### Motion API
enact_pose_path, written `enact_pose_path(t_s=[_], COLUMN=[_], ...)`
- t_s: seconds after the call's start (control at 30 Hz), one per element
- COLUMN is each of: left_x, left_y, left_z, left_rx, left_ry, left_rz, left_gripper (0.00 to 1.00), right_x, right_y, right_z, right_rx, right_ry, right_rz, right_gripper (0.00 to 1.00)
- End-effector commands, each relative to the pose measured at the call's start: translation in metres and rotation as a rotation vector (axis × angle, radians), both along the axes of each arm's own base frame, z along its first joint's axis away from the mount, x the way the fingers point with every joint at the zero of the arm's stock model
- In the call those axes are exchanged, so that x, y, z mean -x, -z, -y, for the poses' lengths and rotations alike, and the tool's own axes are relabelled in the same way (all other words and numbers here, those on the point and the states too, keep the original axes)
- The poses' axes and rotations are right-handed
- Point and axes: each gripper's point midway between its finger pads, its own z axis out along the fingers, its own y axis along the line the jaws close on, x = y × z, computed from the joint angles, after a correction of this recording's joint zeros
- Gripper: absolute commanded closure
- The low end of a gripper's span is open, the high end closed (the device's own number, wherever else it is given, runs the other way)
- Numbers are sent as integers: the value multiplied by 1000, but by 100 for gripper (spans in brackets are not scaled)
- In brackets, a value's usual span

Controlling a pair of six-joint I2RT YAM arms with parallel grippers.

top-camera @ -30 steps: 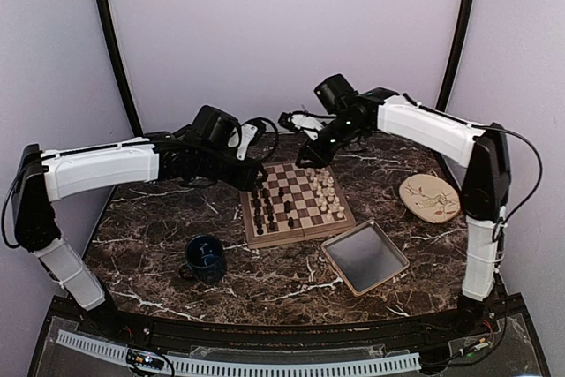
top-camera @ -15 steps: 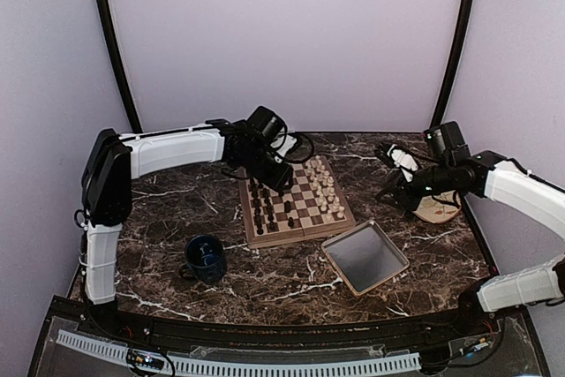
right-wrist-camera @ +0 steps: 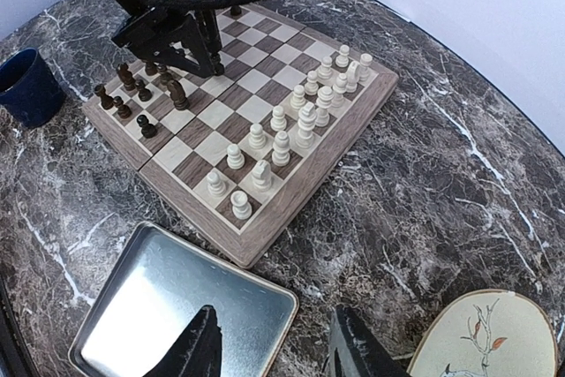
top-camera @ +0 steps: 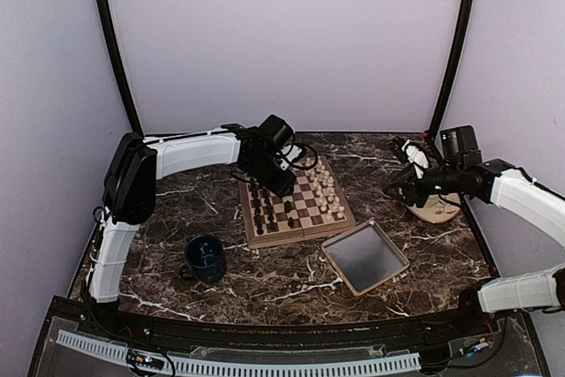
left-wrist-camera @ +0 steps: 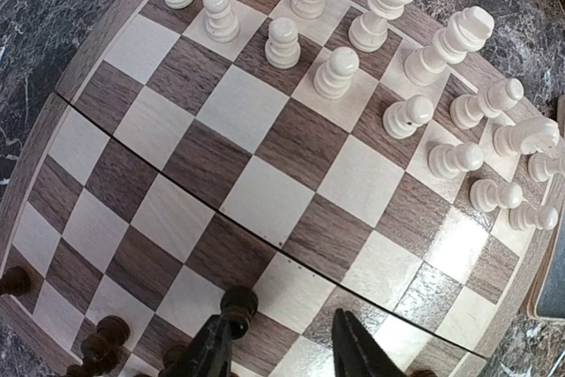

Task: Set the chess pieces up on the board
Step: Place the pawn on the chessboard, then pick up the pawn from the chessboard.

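The board (top-camera: 300, 234) lies mid-table, also in the left wrist view (left-wrist-camera: 113, 17) and the right wrist view (right-wrist-camera: 291, 209). Cream pieces (top-camera: 327, 193) (left-wrist-camera: 335, 72) (right-wrist-camera: 282, 139) stand in two rows along its right side. Dark pieces (top-camera: 263, 209) (right-wrist-camera: 141, 94) stand along its left side. My left gripper (top-camera: 281, 179) (left-wrist-camera: 282, 337) is open low over the board's far left part, with a dark pawn (left-wrist-camera: 238, 304) just inside its left finger. My right gripper (top-camera: 395, 188) (right-wrist-camera: 274, 320) is open and empty above the bare table right of the board.
A grey metal tray (top-camera: 364, 258) (right-wrist-camera: 177, 306) lies near the board's front right corner. A round beige plate (top-camera: 434, 207) (right-wrist-camera: 494, 333) sits at the right, under my right arm. A dark blue mug (top-camera: 205, 258) (right-wrist-camera: 31, 86) stands at the front left.
My right arm swung from above the board's far edge to the right, near the plate. My left arm came down low over the board's far left part.
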Motion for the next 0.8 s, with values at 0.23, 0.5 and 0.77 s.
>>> enact_pose_path(t_s=[0.23, 0.5, 0.77], left_x=[-9, -12, -20], left_y=[10, -25, -66], left_z=[-12, 2, 4], left_rx=[-71, 28, 82], left_ry=[-25, -5, -5], left_rz=[22, 72, 165], left_gripper=[67, 70, 68], right_x=[-6, -8, -10], right_y=[3, 8, 12], right_z=[-3, -3, -4], right_rx=[-10, -5, -3], right_ry=[-20, -20, -21], right_rz=[5, -9, -25], right_gripper=[58, 58, 58])
